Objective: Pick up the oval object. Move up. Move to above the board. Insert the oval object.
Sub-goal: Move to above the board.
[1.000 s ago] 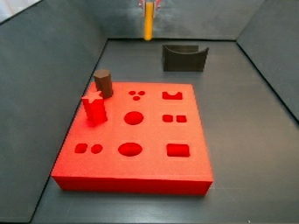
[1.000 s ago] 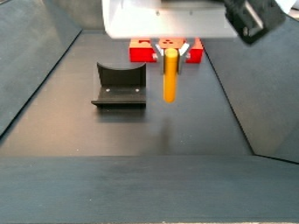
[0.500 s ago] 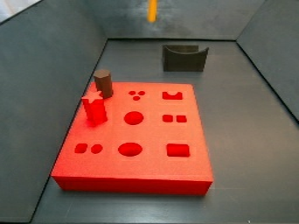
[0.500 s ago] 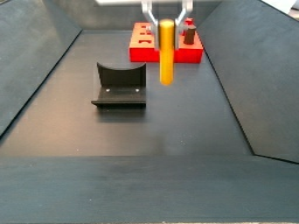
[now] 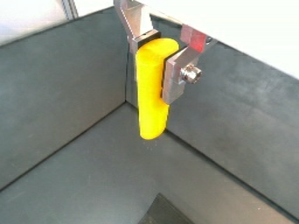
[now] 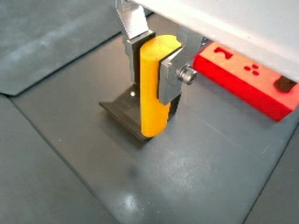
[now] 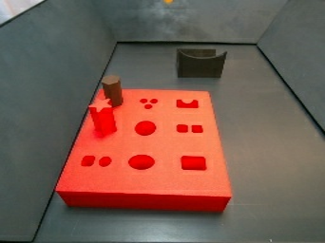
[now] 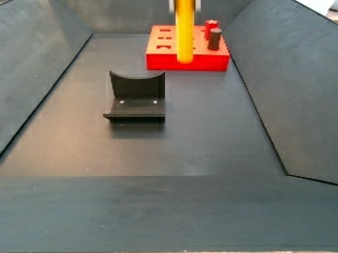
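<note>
The pincer (image 5: 156, 48) is climbing fast, carrying the oval object (image 5: 152, 92) up with it: a second ago the peg was hanging low over the counter (image 8: 172, 148) by the fixture (image 8: 136, 97), and now only its lower part is showing at the top edge of a side view (image 8: 185, 30), well clear of everything. The lift is still going, and the carry toward the board (image 7: 146, 142) should be coming next.

The board is sitting as a big, flat, bright red slab, matte, punched with round, square and oval holes. The fixture is looking dark and U-shaped. The peg is looking smooth, glossy orange-yellow, round-sided, and the silver plates are clamping its upper end.
</note>
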Robot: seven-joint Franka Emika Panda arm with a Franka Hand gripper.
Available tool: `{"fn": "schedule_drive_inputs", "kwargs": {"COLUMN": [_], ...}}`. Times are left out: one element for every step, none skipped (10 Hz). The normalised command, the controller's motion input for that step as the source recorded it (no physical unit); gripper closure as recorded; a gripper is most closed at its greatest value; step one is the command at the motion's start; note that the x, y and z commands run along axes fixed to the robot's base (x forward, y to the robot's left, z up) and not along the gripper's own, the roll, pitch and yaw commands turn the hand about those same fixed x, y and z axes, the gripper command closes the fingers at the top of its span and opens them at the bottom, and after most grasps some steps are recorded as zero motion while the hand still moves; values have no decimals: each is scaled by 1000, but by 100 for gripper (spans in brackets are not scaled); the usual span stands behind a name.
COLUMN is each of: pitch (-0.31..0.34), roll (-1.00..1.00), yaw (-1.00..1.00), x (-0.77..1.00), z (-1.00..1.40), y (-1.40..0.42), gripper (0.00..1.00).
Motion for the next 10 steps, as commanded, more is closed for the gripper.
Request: {"fn": "schedule_drive_inputs", "kwargs": {"pitch": [97,99,95,92,96,-12,-25,-63,-57,-38], "roll": [101,103,103,103,105,-139,-129,-104,-97,-32], "yaw": [32,33,35,37,36,25,24,1,2,6], "x": [53,30,20,16,13,-106,-107,-118,-120,-115], "z": [886,673,510,347,186,68,70,71,70,67], "y": [-19,-18,-16,-15,-15,-1000,-1000,-1000,-1000,-1000], "gripper": [100,100,100,100,100,100,100,100,100,100]}}
